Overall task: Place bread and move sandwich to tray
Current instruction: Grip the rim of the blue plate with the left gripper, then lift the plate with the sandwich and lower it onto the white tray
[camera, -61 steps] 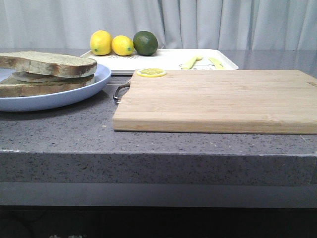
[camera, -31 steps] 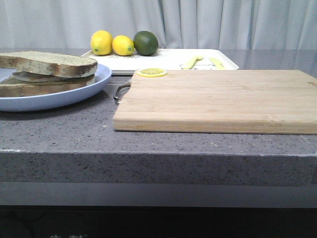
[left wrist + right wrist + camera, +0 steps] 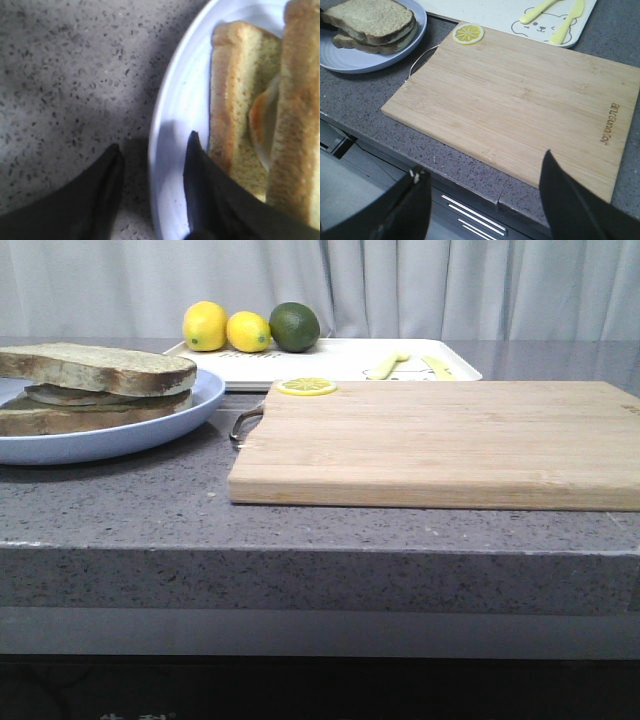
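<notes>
The sandwich [image 3: 95,390] lies on the round light-blue plate [image 3: 150,430] at the left of the counter. The bread [image 3: 100,368] is its top slice, over the fried egg [image 3: 260,125] and a lower slice [image 3: 235,100]. My left gripper [image 3: 155,142] is open and straddles the plate's rim [image 3: 167,120], one finger over the counter and one inside the plate beside the lower slice. My right gripper [image 3: 485,162] is wide open and empty above the counter's front edge, near the cutting board. The white tray [image 3: 340,362] lies at the back. Neither gripper shows in the front view.
A wooden cutting board [image 3: 440,440] with a metal handle and a lemon slice [image 3: 306,387] lies in the middle. On the tray are two lemons [image 3: 225,328], a lime [image 3: 294,327] and yellow utensils [image 3: 405,365]. A curtain hangs behind.
</notes>
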Action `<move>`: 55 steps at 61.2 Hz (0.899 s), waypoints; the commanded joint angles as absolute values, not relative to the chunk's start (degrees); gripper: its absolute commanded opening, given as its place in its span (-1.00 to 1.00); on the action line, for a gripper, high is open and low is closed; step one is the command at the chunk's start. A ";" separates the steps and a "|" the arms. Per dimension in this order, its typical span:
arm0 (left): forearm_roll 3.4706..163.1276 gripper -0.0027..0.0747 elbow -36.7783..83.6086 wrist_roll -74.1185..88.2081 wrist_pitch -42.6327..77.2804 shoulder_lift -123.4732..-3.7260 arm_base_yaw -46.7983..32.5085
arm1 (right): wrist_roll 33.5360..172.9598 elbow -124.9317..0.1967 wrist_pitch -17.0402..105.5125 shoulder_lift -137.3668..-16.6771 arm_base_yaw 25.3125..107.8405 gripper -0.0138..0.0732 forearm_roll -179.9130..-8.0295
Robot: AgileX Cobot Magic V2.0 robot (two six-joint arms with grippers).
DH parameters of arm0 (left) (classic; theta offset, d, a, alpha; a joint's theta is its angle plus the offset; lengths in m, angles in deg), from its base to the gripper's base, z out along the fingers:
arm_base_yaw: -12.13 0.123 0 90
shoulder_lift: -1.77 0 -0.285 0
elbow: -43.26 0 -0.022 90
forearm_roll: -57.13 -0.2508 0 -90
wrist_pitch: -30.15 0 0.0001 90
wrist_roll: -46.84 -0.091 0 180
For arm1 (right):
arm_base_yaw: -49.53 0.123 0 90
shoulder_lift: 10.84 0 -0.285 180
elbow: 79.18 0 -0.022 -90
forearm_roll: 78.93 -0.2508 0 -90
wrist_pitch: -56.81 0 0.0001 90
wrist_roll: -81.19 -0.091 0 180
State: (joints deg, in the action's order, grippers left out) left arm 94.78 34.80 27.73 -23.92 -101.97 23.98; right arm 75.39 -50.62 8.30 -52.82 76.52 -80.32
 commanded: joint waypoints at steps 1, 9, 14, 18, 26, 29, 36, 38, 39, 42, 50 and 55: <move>97.84 -0.36 36.55 27.47 -23.04 -100.07 24.03 | 75.37 -52.01 12.02 -52.96 76.66 0.44 -80.41; 97.84 -0.54 36.55 27.37 -22.89 -100.07 24.03 | 75.37 -52.01 12.02 -52.96 76.66 0.44 -80.41; 97.84 -0.70 36.55 27.26 -22.89 -100.07 24.03 | 75.37 -52.01 12.02 -52.96 76.66 0.44 -80.41; 97.84 -0.85 36.55 27.26 -22.89 -100.07 24.03 | 75.37 -52.01 12.02 -52.96 76.66 0.44 -80.41; 98.08 -0.98 36.55 27.26 -22.99 -100.07 24.03 | 75.37 -52.01 12.02 -52.96 76.66 0.44 -80.41; 98.45 -0.98 36.55 27.26 -23.34 -100.07 24.03 | 75.37 -52.01 12.02 -52.96 76.66 0.44 -80.41; 100.44 -0.98 37.56 24.18 -25.81 -99.57 23.69 | 75.37 -52.01 12.02 -52.96 76.66 0.44 -80.41; 100.96 -0.98 38.14 23.13 -26.48 -99.30 23.57 | 75.37 -52.01 12.02 -52.96 76.66 0.44 -80.41; 101.35 -0.98 38.68 22.77 -26.77 -99.18 23.42 | 75.37 -52.01 12.02 -52.96 76.66 0.44 -80.41; 102.16 -0.98 40.04 22.76 -27.28 -98.69 23.14 | 75.37 -52.01 12.02 -52.96 76.66 0.44 -80.41; 108.35 -0.98 44.90 22.76 -28.36 -97.68 22.76 | 75.37 -52.01 12.02 -52.96 76.66 0.44 -80.41; 112.21 -0.98 47.79 22.76 -29.20 -97.81 22.52 | 75.37 -52.01 12.02 -52.96 76.66 0.44 -80.41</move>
